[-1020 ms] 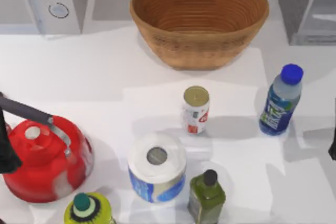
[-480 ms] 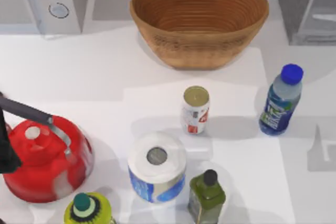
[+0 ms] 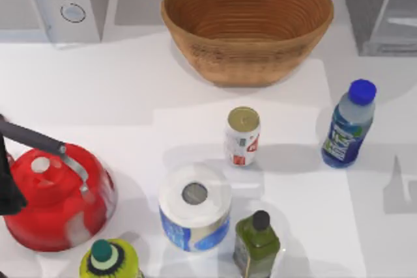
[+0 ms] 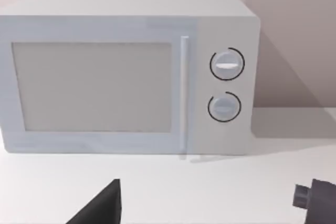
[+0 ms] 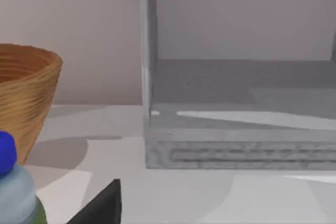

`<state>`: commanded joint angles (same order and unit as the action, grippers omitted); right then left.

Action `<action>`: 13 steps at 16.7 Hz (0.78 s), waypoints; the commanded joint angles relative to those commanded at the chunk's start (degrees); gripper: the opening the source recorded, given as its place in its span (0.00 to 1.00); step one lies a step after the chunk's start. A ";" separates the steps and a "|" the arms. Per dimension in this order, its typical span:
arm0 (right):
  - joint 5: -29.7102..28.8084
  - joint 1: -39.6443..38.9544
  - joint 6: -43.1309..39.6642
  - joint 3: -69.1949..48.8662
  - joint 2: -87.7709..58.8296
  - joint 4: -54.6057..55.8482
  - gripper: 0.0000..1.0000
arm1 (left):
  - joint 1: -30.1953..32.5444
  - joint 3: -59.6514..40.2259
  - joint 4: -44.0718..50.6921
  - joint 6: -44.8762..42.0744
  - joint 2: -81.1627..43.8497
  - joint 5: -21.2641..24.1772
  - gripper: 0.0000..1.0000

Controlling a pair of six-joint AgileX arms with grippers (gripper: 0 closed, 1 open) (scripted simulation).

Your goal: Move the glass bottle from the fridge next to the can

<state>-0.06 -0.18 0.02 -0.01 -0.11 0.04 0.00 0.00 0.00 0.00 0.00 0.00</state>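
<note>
My top camera looks down on the table [image 3: 130, 96] at a slant. My left wrist camera sits low, facing the microwave [image 4: 126, 72] at the far left, fairly near. My right wrist camera, low too, faces the fridge [image 5: 236, 108] at far right; it shares the basket [image 5: 23, 93] with the top view.

The left arm [image 3: 8, 180] appeared at the left edge of the top view as a narrow, matte black shape, dark all over and without visible markings, cables or screws. In the left wrist view, a black wedge-shaped part [image 4: 100, 207] rose from the lower edge, and a dark grey, ribbed cylindrical piece [image 4: 315, 199] sat at the lower right. A similar black wedge [image 5: 102, 205] stood at the bottom of the right wrist view.
</note>
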 joint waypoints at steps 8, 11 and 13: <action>-0.19 0.33 -0.21 -11.14 13.54 -21.87 1.00 | 0.00 0.00 0.00 0.00 0.00 0.00 1.00; -0.05 0.29 -0.27 -17.59 21.49 -37.51 1.00 | 0.00 0.00 0.00 0.00 0.00 0.00 1.00; 0.03 0.28 -0.31 -22.02 26.95 -48.43 1.00 | 0.00 0.00 0.00 0.00 0.00 0.00 1.00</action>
<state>-0.03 0.10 -0.29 -22.04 26.83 -48.39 0.00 0.00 0.00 0.00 0.00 0.00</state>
